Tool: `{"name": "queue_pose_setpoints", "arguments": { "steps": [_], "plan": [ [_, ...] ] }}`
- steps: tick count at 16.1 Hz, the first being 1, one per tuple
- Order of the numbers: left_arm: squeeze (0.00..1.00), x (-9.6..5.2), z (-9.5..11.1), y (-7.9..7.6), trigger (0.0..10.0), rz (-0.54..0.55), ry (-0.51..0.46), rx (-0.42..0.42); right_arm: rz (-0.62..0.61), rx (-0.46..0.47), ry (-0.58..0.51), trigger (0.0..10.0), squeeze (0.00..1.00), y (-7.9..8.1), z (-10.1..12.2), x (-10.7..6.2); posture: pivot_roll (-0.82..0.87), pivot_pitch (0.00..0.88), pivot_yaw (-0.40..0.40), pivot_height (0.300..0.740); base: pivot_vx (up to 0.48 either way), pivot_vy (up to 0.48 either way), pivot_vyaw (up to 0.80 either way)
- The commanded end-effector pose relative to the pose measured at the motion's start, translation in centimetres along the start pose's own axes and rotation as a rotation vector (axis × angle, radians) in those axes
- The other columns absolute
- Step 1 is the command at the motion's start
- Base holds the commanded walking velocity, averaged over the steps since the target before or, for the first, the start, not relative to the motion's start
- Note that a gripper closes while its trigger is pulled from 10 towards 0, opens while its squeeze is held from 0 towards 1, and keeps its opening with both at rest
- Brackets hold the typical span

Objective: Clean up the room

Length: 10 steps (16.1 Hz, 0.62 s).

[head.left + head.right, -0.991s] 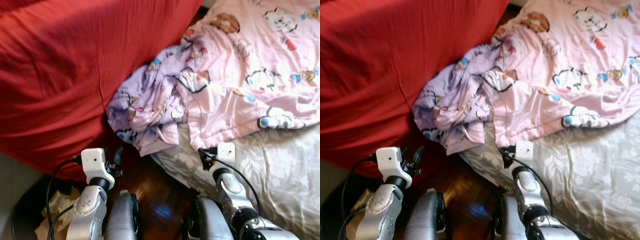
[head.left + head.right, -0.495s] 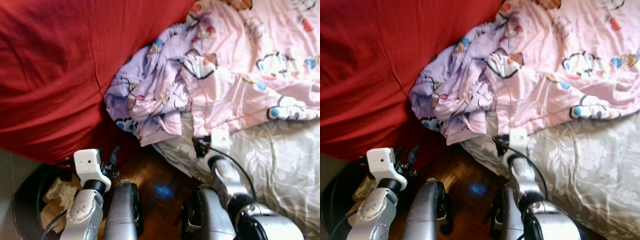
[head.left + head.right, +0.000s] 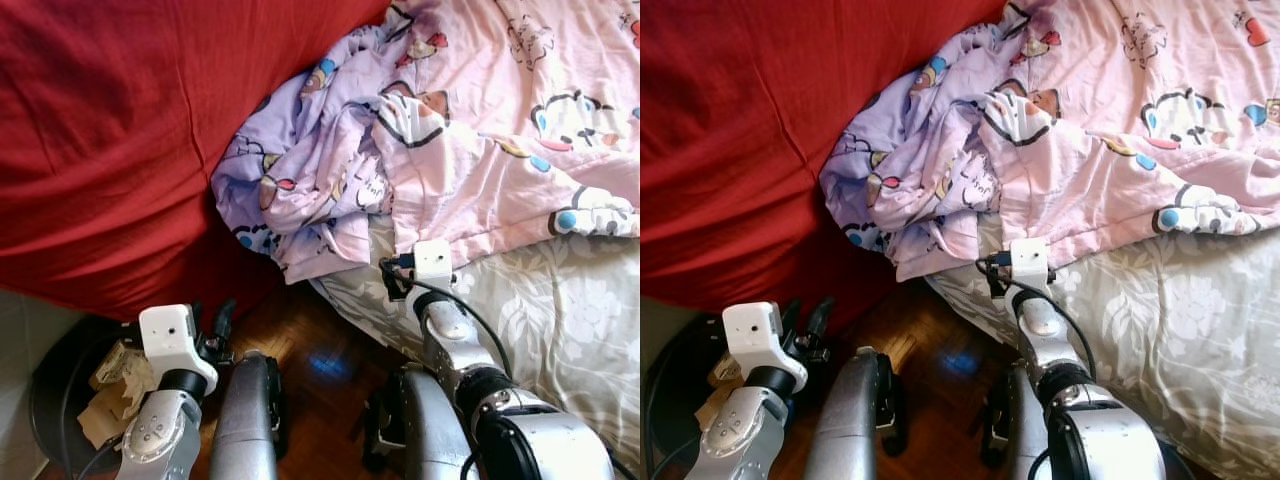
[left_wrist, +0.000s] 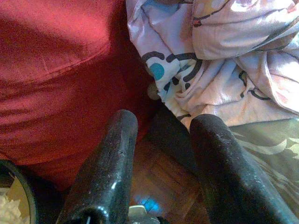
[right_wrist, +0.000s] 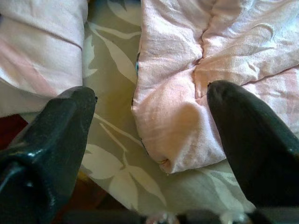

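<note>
Right gripper point(image 5: 149, 140): you had it at the near edge of the bed, fingers spread wide with nothing between them, poised just over the hem of the pink quilt point(image 3: 520, 130).
Left gripper point(image 4: 163, 154): you held it low on the left, fingers parted and empty, above the wooden floor point(image 3: 310, 350) beside the red cover point(image 3: 110, 140).
Pink quilt: it lay crumpled across the far right of the bed, printed with cartoon figures; its lilac underside was bunched in a heap at the left end, pressed against the red cover and hanging over the bed's near corner.
Bed sheet point(image 3: 570, 320): grey-green with a pale leaf pattern, it was bare on the near right, with the quilt's hem resting on it.
Red cover: it filled the far left, draped down toward the floor.
Bin point(image 3: 50, 400): dark and round, it sat at the near left with crumpled paper point(image 3: 115, 385) inside, just beside your left arm.
</note>
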<state>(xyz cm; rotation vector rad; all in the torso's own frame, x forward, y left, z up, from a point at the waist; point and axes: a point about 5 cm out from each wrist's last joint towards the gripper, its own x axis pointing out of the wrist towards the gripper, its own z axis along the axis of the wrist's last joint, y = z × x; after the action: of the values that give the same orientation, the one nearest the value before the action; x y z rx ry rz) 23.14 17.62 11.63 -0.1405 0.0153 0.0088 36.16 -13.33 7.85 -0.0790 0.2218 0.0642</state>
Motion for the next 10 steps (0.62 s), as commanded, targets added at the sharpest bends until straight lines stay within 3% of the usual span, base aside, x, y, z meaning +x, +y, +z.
{"name": "queue_pose_setpoints", "arguments": {
  "steps": [1,5,10],
  "plan": [
    [0.0,-0.8,-0.5,0.0,10.0,0.007,0.04,-0.012,-0.033,-0.015,0.078,10.0,0.0,-0.4,-1.7,-0.4,0.26,0.523,0.022,0.641,0.0,0.0,0.0],
    [0.0,-1.3,-0.3,-0.2,10.0,0.007,0.05,-0.013,-0.107,-0.037,0.109,10.0,0.0,-1.5,-1.9,-0.5,0.27,0.527,0.021,0.641,0.0,0.0,0.0],
    [0.0,-1.8,0.0,-0.3,10.0,0.007,0.06,-0.01,-0.084,-0.042,0.105,10.0,0.0,-1.6,-1.7,-0.4,0.28,0.531,0.023,0.641,0.0,0.0,0.0]
  ]
}}
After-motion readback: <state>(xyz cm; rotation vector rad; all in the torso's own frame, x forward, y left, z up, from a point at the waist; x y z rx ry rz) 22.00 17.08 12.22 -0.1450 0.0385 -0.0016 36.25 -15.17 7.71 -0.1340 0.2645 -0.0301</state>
